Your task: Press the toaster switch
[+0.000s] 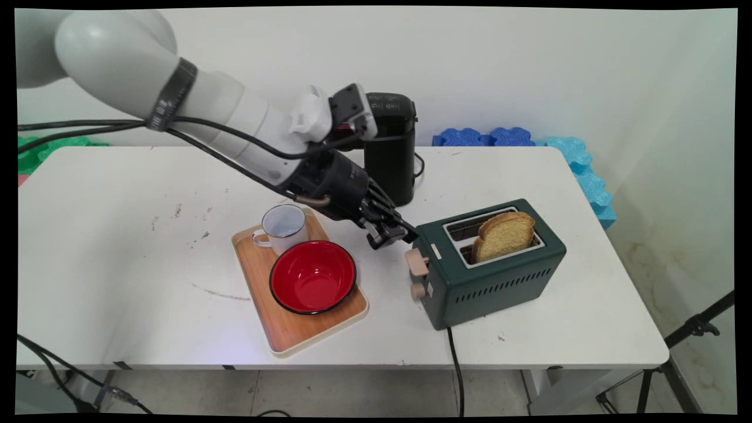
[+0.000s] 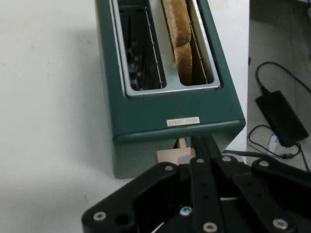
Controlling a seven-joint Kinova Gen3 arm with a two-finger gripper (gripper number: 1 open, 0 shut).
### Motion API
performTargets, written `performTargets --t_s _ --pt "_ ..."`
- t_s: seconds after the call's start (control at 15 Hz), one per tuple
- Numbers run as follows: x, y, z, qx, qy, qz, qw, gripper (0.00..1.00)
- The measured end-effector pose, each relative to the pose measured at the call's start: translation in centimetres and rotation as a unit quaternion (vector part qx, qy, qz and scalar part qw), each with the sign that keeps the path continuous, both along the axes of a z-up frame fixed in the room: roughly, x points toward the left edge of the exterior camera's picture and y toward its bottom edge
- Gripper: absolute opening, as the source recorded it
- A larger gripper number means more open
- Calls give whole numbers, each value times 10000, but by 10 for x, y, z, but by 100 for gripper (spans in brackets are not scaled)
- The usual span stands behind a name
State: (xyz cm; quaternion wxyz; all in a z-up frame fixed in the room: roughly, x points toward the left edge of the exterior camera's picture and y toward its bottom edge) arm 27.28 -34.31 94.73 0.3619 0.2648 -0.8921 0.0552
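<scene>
My gripper hangs low over the table at the left end of a dark green two-slot toaster, just above its beige lever. The fingers are shut together with nothing between them. In the hand view the gripper has its tips right over the beige lever at the near end of the toaster. A slice of browned bread stands up out of the slot on the near side; in the hand view that bread is in the right slot, and the left slot is empty.
A wooden tray left of the gripper carries a red bowl and a white enamel mug. A black appliance stands behind the arm. The toaster's black cord drops over the front edge. Blue foam mats lie beyond the table's right side.
</scene>
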Motion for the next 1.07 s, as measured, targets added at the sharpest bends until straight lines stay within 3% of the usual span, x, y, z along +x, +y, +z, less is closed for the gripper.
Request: performTargets --t_s 1.07 --pt "-32 -10 -34 -2 -479 -59 9988 0"
